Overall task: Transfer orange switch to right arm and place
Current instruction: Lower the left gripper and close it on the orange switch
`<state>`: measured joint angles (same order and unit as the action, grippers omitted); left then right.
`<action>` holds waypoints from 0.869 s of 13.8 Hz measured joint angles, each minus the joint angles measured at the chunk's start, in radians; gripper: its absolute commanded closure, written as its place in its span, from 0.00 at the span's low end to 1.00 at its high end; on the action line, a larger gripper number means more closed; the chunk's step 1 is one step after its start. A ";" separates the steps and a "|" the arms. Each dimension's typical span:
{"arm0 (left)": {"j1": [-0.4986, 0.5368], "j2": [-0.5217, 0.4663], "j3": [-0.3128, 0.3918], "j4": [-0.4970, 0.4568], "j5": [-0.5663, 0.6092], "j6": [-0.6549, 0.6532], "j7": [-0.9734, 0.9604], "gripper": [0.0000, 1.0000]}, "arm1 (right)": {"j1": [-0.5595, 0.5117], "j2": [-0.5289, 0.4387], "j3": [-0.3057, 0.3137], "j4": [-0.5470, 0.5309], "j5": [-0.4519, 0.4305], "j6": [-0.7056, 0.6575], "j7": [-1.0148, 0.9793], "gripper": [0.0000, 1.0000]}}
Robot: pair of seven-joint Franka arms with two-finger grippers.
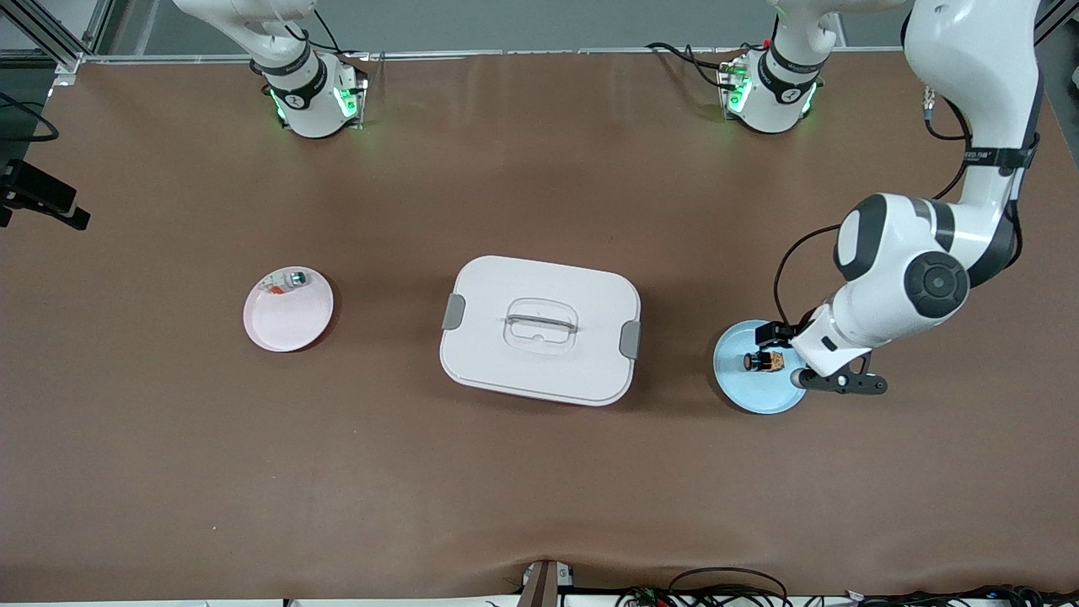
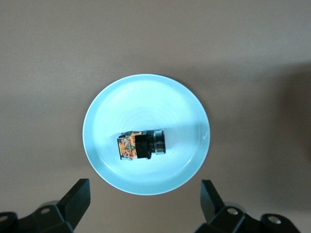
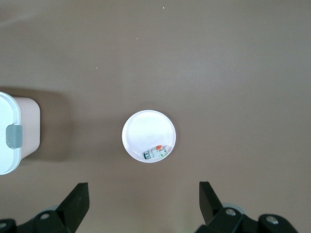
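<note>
The orange switch (image 1: 763,362) lies on its side in the middle of a light blue plate (image 1: 750,392) toward the left arm's end of the table. In the left wrist view the switch (image 2: 142,145) shows its black body and orange-tan end on the plate (image 2: 146,97). My left gripper (image 1: 801,367) hangs over the plate, above the switch and not touching it. It is open and empty in its wrist view (image 2: 145,204). My right gripper (image 3: 143,204) is open and empty, high over the table near a pink plate (image 3: 146,128). It is at the left edge of the front view.
A white lidded box (image 1: 539,329) with grey latches stands mid-table between the plates; its corner shows in the right wrist view (image 3: 9,141). The pink plate (image 1: 287,324) toward the right arm's end holds a whitish piece with a green tip (image 1: 287,282), also in the right wrist view (image 3: 156,153).
</note>
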<state>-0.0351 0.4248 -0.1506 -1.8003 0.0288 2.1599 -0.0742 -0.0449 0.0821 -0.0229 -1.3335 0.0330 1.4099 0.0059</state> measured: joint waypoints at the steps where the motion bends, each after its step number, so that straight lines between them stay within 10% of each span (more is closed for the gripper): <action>1: 0.000 0.016 0.000 -0.001 0.006 0.012 0.000 0.00 | 0.000 0.000 0.000 0.000 0.000 0.000 0.000 0.00; 12: 0.006 0.111 0.000 0.000 0.007 0.074 0.000 0.00 | -0.005 0.000 0.000 0.000 0.000 0.000 0.000 0.00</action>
<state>-0.0289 0.5361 -0.1504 -1.8008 0.0363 2.2338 -0.0740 -0.0495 0.0821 -0.0234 -1.3335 0.0330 1.4095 0.0059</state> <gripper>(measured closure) 0.000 0.000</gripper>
